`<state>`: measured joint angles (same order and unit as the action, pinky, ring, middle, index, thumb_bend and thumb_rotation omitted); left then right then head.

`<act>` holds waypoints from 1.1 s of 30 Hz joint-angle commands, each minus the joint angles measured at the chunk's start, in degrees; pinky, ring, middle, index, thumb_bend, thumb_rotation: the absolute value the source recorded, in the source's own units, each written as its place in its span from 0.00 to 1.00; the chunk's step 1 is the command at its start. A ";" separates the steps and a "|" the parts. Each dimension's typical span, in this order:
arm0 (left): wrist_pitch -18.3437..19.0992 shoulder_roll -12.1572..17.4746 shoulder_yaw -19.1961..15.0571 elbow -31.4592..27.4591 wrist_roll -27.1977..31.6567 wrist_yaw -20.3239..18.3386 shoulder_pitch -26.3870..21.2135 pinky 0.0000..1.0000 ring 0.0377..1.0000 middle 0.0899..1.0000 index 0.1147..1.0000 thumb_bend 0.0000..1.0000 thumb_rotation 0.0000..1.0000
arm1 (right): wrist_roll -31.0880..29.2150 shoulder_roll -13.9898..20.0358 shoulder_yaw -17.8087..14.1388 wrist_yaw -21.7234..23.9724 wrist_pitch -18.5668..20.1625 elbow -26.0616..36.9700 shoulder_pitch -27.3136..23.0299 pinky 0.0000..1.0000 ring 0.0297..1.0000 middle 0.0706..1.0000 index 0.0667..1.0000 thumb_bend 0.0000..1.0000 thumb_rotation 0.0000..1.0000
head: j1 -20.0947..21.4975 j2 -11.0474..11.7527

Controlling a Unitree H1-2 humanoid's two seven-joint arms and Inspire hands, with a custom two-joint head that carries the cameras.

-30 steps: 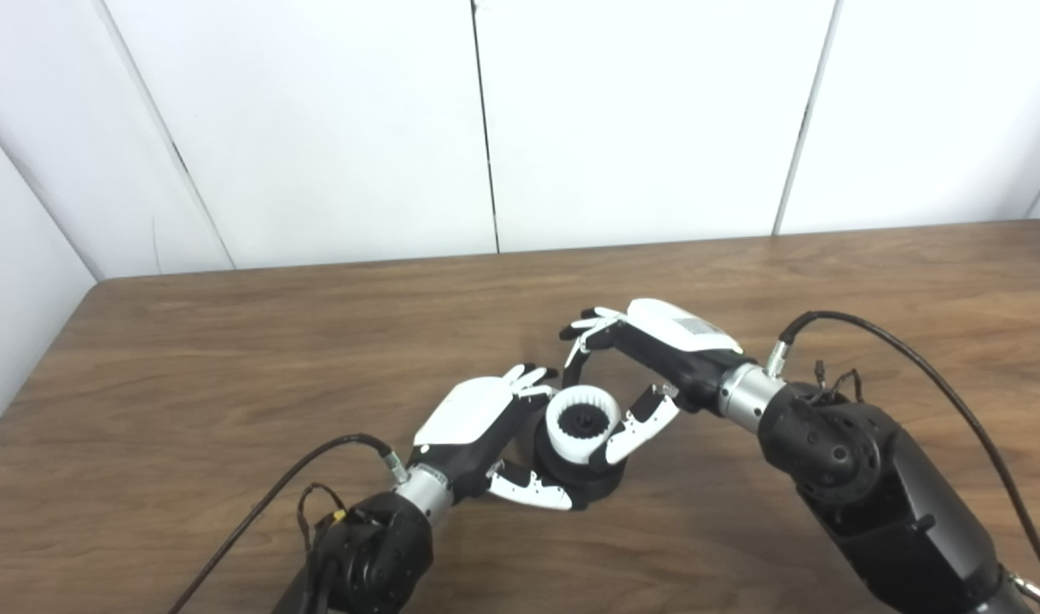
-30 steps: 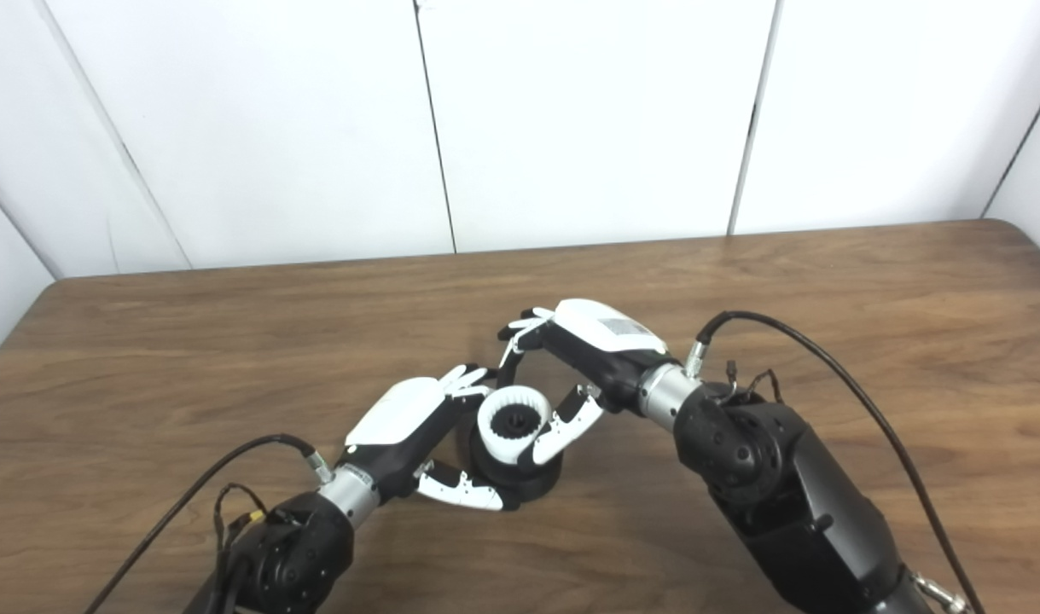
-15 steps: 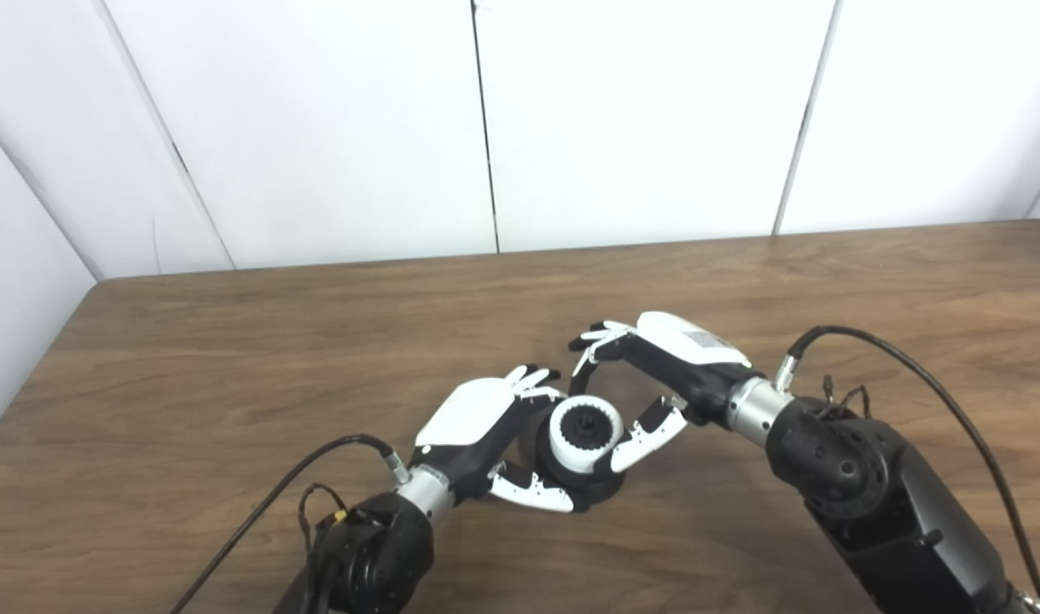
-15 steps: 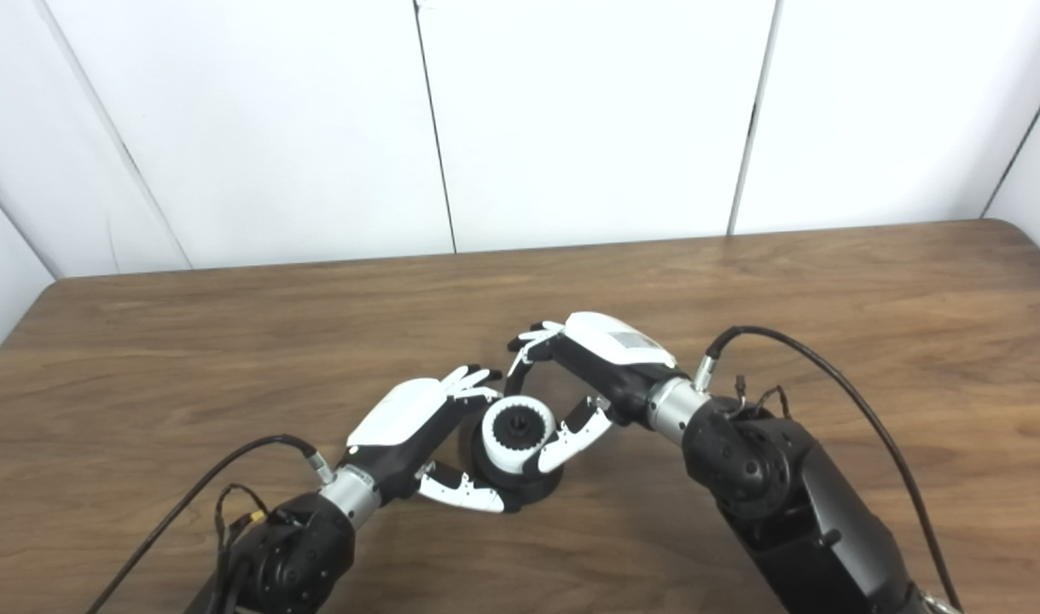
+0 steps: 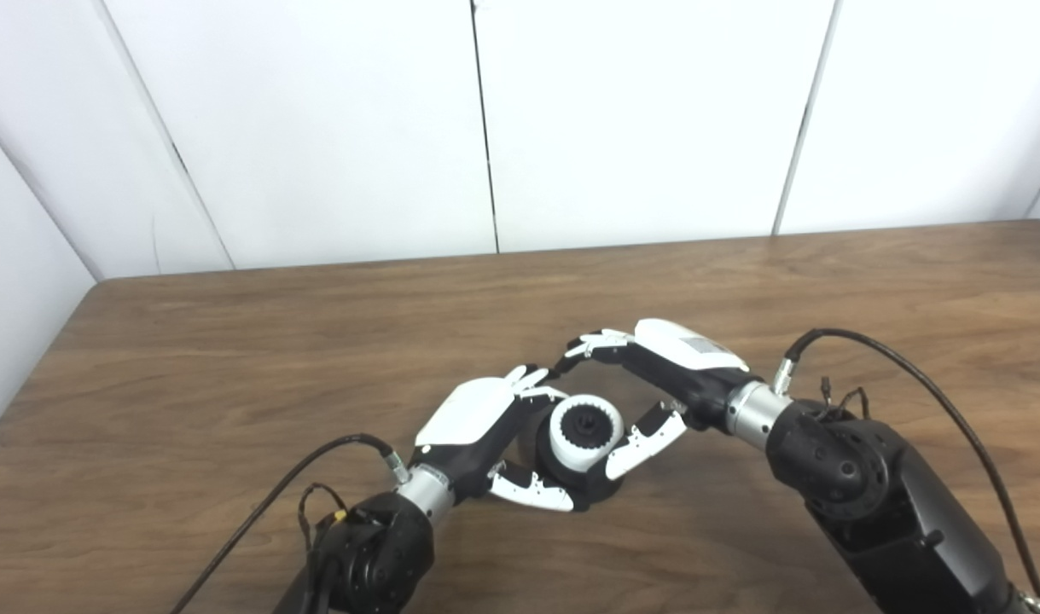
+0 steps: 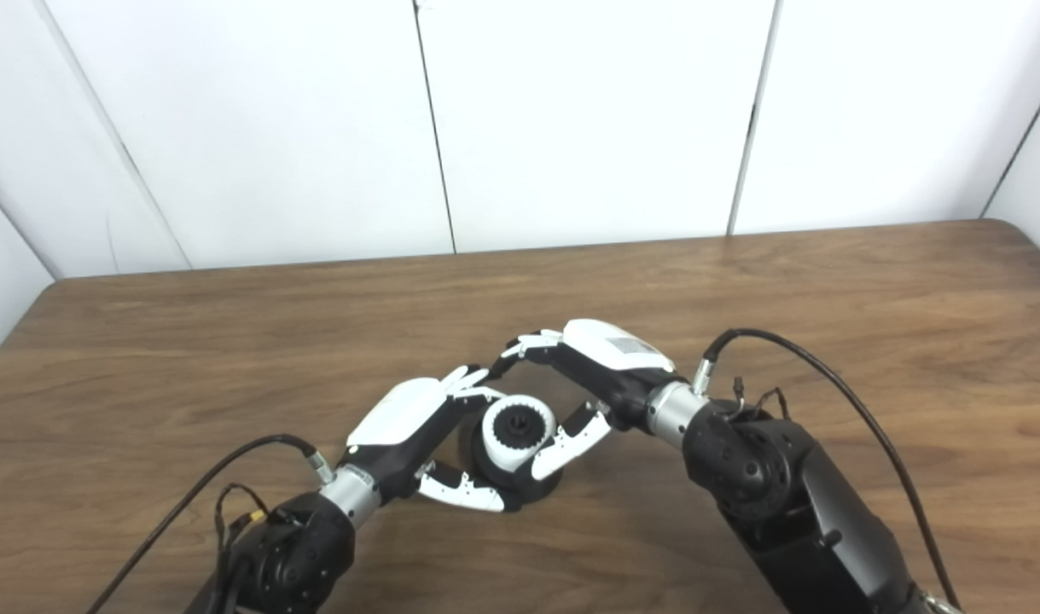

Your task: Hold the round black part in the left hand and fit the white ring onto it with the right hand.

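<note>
Fingers, left hand [image 5: 477, 418]: curled around the far-left side of the round black part [image 5: 601, 490], thumb lying along its near edge; the hand grips it.
Fingers, right hand [image 5: 665, 375]: spread apart; the upper fingers [image 5: 592, 348] arch over the far side of the white ring [image 5: 583, 435], the thumb [image 5: 643, 437] lies against or just beside the ring's right side. Whether they press it, cannot tell.
White ring: one, seated on top of the round black part, toothed inner edge facing up, a dark hub showing in its middle.
Round black part: one, resting on the tabletop [image 5: 229, 358] between the two hands, near the middle of the near half.
Hands: two, meeting at the part, left from the near left, right from the near right.
Cables: two black ones, one looping from each wrist, the left cable [image 5: 289, 482] and the right cable [image 5: 912, 367].
Tabletop: one, brown wood grain.
Wall [image 5: 315, 128]: white panels with dark seams, on the far side.
</note>
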<state>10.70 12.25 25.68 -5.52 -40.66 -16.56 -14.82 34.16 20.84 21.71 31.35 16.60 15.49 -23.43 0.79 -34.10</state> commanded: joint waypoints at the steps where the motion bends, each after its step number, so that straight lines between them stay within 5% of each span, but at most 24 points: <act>1: -0.03 -0.16 0.40 0.60 0.48 -1.28 -0.49 0.84 1.00 0.95 0.71 0.85 0.42 | -0.30 0.51 -0.69 0.35 -0.67 1.53 -2.80 0.90 0.99 0.94 0.84 1.00 0.40 | 0.12 -0.11; 21: 0.56 0.07 -0.80 -0.11 0.97 -1.15 0.18 0.82 0.98 0.93 0.80 0.95 0.53 | -5.34 -0.42 -4.82 -2.10 -1.62 0.94 -0.46 0.86 0.98 0.97 0.90 1.00 0.44 | 0.09 -0.21; 33: 3.39 -0.49 -7.41 -2.79 10.55 -2.47 2.45 0.84 0.95 0.92 0.93 1.00 0.58 | -10.72 -1.05 -9.32 -3.49 1.14 1.34 2.89 0.88 0.97 0.97 0.90 1.00 0.50 | 0.25 -0.24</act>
<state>12.77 11.00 19.09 -7.00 -31.73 -18.18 -12.89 24.78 20.07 13.50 29.33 17.38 15.48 -19.62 0.97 -34.28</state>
